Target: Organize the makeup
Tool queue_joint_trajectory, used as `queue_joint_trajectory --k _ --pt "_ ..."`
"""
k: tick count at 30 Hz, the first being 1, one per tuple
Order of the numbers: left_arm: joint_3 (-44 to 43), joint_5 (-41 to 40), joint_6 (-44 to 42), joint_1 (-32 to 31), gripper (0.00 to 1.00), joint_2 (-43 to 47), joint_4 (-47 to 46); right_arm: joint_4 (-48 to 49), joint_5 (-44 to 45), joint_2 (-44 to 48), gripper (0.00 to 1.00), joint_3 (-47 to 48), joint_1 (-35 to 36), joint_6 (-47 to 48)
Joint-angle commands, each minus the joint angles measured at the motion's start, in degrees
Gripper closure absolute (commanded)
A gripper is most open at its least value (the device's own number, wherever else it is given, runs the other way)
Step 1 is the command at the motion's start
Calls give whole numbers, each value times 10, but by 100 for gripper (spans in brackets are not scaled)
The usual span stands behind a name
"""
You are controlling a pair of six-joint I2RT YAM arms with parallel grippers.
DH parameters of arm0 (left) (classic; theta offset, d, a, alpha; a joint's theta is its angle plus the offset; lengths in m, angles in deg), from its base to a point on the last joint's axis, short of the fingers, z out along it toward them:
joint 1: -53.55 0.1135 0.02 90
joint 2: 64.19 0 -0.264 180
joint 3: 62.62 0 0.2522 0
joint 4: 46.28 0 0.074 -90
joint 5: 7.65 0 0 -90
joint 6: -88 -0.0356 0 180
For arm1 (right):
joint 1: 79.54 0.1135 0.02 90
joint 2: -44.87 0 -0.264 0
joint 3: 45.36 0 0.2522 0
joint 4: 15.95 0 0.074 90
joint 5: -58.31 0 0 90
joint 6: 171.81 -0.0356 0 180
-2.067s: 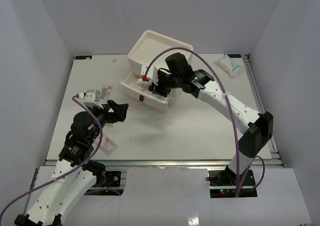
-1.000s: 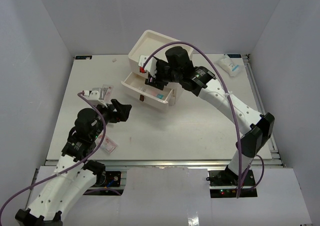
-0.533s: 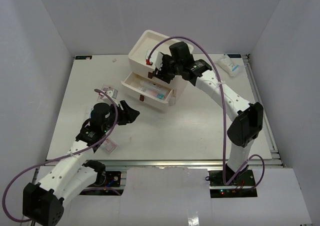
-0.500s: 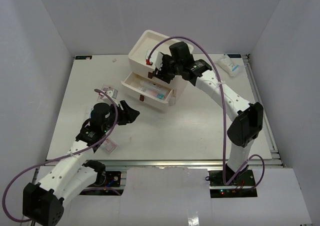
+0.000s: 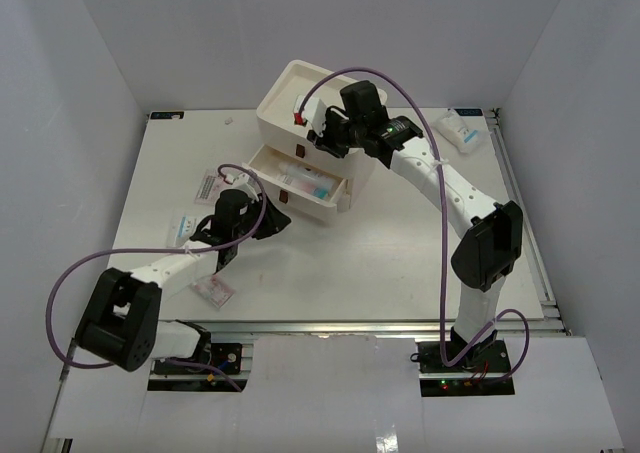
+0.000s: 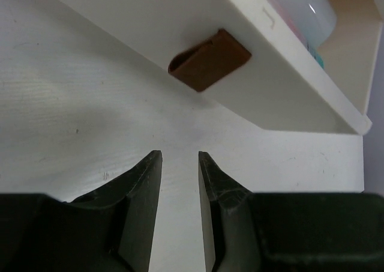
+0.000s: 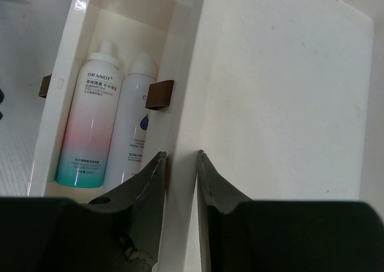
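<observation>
The cream drawer box (image 5: 290, 93) stands at the back centre with one drawer (image 5: 262, 165) pulled out. In the right wrist view that drawer holds a white bottle with a pink and teal base (image 7: 90, 122) and a white tube (image 7: 135, 125). My right gripper (image 5: 325, 138) (image 7: 180, 158) is above the box, its jaws closed on the front wall of the top compartment (image 7: 180, 122), beside a brown handle (image 7: 160, 95). My left gripper (image 5: 278, 218) (image 6: 180, 158) is open and empty, low over the table in front of the drawer's brown handle (image 6: 210, 60). No sponges show.
Flat sachets lie on the table left of the box (image 5: 212, 186), by the left arm (image 5: 183, 229) and near the front (image 5: 213, 291). More white packets (image 5: 462, 133) lie at the back right corner. White walls enclose the table.
</observation>
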Motion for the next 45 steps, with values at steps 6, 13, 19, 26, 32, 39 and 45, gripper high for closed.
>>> queue_joint_trajectory --k 6,13,19,26,32,39,45 --pt "-150 -11 -26 4 59 -128 -103 -42 -80 17 92 -17 6 -17" --pt "-254 -5 -38 4 57 -219 -89 -42 -96 29 92 -46 6 -24" --pt "-314 4 -32 4 50 -274 -90 -41 -108 22 92 -49 7 -33" --pt "-280 25 -35 4 40 -265 -123 -41 -97 23 92 -45 6 -37" --pt "-166 17 -67 4 17 -181 -169 -41 -99 20 92 -39 -3 -41" --pt "-135 46 -134 6 15 -204 -178 -41 -100 18 92 -39 -9 -42" --pt "-156 86 -160 17 16 -282 -208 -40 -108 21 92 -38 -9 -44"
